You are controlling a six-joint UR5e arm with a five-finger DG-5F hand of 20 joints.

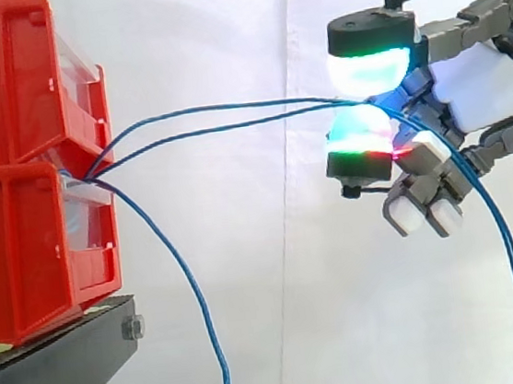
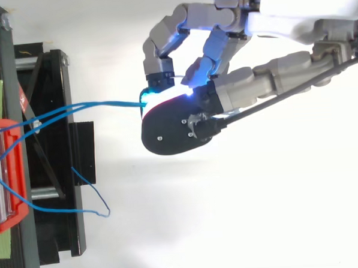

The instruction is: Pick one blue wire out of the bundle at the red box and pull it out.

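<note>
Far left, side view: red bins stacked two high on a black stand, white curtain behind.

Blue wires come out at the front of the bins, from the gap where the upper bin meets the lower. They split at once.

One hanging strand drops from that gap, curving down and right past the stand's corner to the lower edge of the side view.

The upper pair leaves the same gap, rises a little, then runs almost level to the right, clear of everything, the two lines closing on each other as they go. Top view shows the same pair crossing over the stand from the bin toward the hand. A slack loop lies lower in that view, over the stand, with its free end hooked back.

Right of middle: the hand comes in from the right edge, well apart from the bins. Two glowing fingertips, one above and one below, are pressed together on the upper pair where it ends; cannot tell whether both lines sit between the pads or just one. The remaining fingers are curled under, holding nothing.

Far right: two trailing strands leave the pinch and arc down in front of the hand to the lower edge.
</note>
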